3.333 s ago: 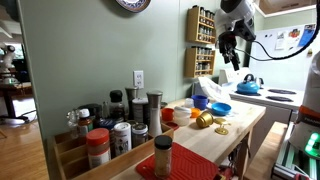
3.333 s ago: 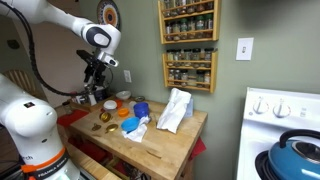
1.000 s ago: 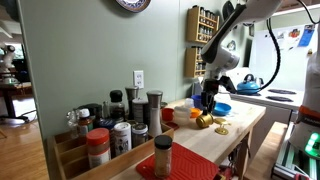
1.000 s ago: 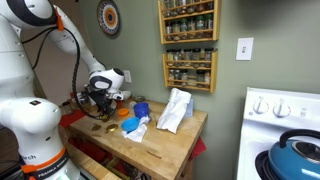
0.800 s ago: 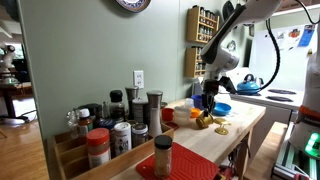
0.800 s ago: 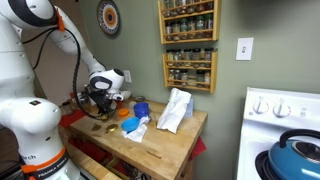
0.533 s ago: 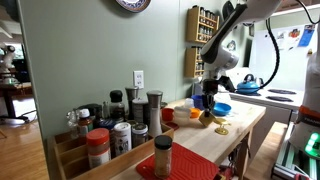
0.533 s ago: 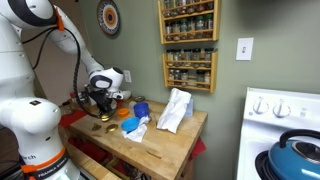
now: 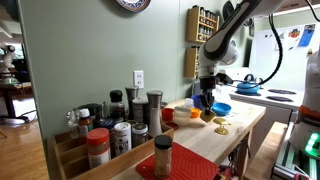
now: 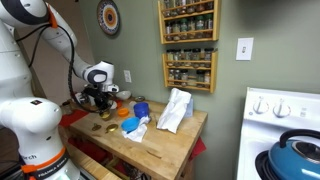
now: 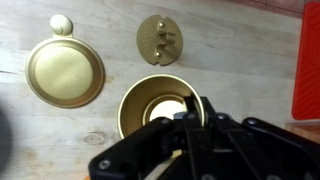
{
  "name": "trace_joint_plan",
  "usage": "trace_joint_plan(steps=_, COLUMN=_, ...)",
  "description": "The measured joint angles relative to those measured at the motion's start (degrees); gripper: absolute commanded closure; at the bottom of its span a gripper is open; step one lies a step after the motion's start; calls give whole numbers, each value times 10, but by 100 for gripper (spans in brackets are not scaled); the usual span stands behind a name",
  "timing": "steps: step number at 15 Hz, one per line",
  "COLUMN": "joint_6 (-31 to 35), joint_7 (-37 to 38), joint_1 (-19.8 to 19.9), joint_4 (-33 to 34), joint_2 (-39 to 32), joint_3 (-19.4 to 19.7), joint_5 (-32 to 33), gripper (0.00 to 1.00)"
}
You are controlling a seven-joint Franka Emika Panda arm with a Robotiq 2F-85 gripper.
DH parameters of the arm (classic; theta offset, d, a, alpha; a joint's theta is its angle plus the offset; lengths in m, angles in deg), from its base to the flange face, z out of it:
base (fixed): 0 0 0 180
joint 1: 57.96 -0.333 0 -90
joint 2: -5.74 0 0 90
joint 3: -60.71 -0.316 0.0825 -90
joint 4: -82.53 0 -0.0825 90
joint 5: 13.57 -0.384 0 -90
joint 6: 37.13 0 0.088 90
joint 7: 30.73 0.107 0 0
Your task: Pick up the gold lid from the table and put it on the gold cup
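In the wrist view my gripper [image 11: 190,110] is shut on the rim of the gold cup [image 11: 140,100], with one finger [image 11: 193,104] inside the mouth. The cup hangs under the gripper, above the wooden table [image 11: 250,60], with its opening facing the camera. The gold lid [image 11: 160,38], a small disc with a raised middle, lies on the wood beyond the cup. In both exterior views the gripper [image 9: 205,103] [image 10: 100,102] hangs just above the table top. A small gold piece [image 9: 221,127] stays on the table.
A wider round gold dish [image 11: 65,72] lies left of the lid. A blue bowl [image 9: 221,108] [image 10: 140,108], an orange-red cup [image 9: 168,115], a white cloth [image 10: 175,110] and several spice jars [image 9: 120,128] share the table. A red edge [image 11: 310,60] borders the right.
The jaws closed on the gold cup's rim. The arm then rose a little, taking the cup off the table where it lay on its side.
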Motion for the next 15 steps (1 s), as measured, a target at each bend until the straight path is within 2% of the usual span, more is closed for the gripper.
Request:
trace_joint_plan(steps=6, joint_6=3, joint_7=131, joint_1=-15, joint_4=4, joint_2=-1, joint_3=-24, joint_5=126, gripper=97)
trace_joint_plan(steps=15, joint_6=-34, joint_7=146, joint_1=-26, joint_4=24, joint_2=-27, joint_3=-35, joint_5=218, gripper=98)
